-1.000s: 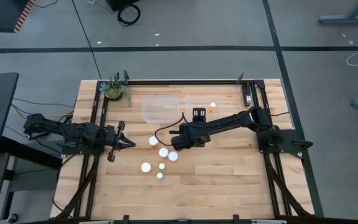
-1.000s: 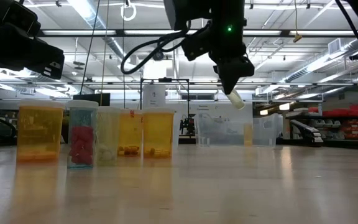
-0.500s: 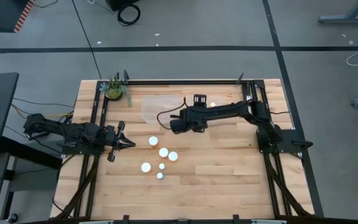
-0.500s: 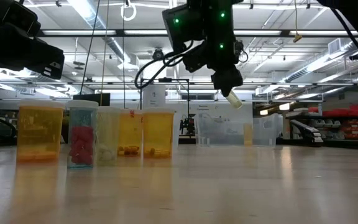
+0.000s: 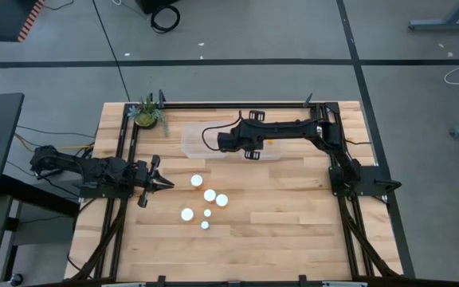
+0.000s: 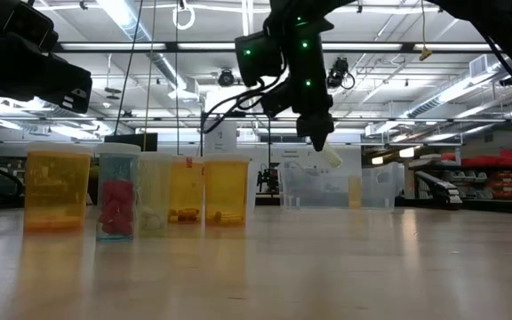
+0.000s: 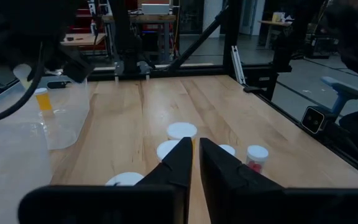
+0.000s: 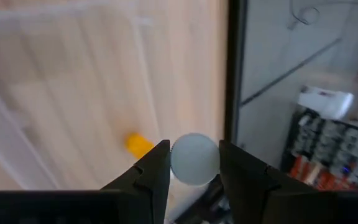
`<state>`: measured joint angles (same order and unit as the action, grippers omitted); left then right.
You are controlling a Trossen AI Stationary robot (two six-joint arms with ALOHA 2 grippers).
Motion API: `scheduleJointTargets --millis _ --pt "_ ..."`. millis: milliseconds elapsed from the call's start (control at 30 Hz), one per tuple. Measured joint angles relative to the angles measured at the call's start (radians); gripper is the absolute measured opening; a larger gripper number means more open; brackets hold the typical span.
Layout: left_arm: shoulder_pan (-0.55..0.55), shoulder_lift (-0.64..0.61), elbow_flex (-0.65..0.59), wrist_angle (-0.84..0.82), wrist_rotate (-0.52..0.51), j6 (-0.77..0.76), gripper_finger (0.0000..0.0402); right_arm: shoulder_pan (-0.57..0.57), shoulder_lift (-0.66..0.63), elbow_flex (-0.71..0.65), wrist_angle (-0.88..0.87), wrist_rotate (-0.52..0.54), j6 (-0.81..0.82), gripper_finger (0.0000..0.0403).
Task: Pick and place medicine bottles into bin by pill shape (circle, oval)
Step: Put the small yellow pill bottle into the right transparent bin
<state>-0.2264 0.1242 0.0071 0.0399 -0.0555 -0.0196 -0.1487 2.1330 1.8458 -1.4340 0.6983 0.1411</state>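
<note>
Six bottles (image 5: 208, 194) on table; right gripper (image 8: 194, 163) jaws clamped on white-capped bottle (image 8: 194, 158) (above bins (image 5: 205, 142)); left gripper (image 5: 164, 184) jaws together.

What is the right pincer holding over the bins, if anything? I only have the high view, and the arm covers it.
Observer: The right wrist view shows the right pincer shut on a white-capped bottle.
Operator: Thank you. Is it hanging upright?
Observer: No. In the low view it hangs tilted, white cap uppermost, above the clear bin.
Operator: Is the left pincer carrying anything?
Observer: No. The left wrist view shows the left pincer shut with nothing between its fingers.
</note>
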Motion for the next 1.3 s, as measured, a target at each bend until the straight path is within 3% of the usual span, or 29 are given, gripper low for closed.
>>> scheduleJointTargets --millis 367,633,733,1033,1300 --pt "0.000 0.000 0.000 0.000 0.000 0.000 0.0037 0.001 0.000 0.000 0.172 -0.173 -0.112 0.0136" --pt "0.000 0.000 0.000 0.000 0.000 0.000 0.0037 -0.001 -0.057 -0.045 0.229 -0.186 -0.118 0.0136" --pt "0.000 0.000 0.000 0.000 0.000 0.000 0.0033 -0.001 -0.162 -0.135 0.300 -0.192 -0.116 0.0136" --pt "0.000 0.000 0.000 0.000 0.000 0.000 0.0037 -0.030 -0.538 -0.607 0.760 -0.320 -0.122 0.0136" --pt "0.000 0.000 0.000 0.000 0.000 0.000 0.0036 -0.091 -0.669 -0.825 0.888 -0.359 -0.082 0.0136"
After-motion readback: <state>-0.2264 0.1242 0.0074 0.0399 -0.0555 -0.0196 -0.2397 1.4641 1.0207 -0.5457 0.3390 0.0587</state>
